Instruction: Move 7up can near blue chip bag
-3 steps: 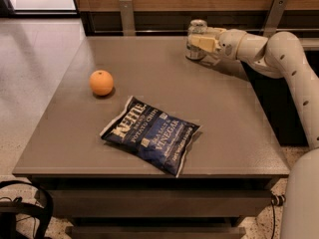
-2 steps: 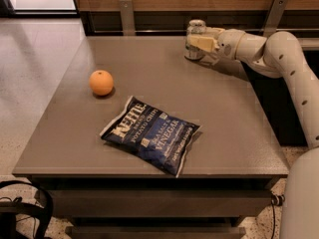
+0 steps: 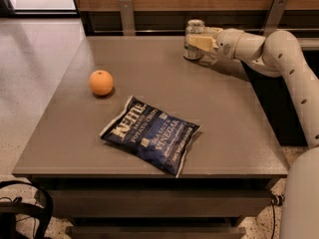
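Hardly anything has shifted in the last second: your gripper (image 3: pixel 199 43) sits against the 7up can (image 3: pixel 194 27) at the tabletop's (image 3: pixel 239 133) one o'clock corner, and you cannot tell whether it grips. The can stands well apart from the blue chip bag (image 3: pixel 149 134), which lies off toward seven o'clock, so the whole carry remains.

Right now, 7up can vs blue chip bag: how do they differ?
The 7up can stands upright at the far edge of the table, the gripper at it; the blue chip bag lies flat near the front, untouched. Can small, silvery; bag large, navy. Both rest on it.
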{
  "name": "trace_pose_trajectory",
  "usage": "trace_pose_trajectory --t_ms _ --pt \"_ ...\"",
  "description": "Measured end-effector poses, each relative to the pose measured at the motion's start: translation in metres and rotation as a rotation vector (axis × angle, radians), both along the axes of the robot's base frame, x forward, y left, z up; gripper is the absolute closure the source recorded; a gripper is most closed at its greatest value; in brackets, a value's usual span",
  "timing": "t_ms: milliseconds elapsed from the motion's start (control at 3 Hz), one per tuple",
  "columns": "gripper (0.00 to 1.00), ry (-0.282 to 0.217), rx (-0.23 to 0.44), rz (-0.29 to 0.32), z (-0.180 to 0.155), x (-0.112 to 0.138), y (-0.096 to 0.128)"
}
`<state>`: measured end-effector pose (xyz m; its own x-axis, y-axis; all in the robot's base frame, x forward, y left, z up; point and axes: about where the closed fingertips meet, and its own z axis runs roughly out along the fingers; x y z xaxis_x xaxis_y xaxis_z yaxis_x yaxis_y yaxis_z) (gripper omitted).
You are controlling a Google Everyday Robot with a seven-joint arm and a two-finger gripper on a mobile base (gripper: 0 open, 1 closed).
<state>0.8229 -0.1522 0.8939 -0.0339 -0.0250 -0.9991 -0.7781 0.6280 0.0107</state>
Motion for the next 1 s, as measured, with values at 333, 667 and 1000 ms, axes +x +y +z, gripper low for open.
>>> trace_pose_trajectory --t_ms 333,667,1000 --pt "1.0 -0.01 -0.007 -0.004 0.019 -0.009 -0.009" --pt "1.0 -0.051 -0.023 -0.026 0.065 -0.043 -0.035" --pt "1.0 -0.063 -0.021 -0.044 0.088 -0.078 -0.055"
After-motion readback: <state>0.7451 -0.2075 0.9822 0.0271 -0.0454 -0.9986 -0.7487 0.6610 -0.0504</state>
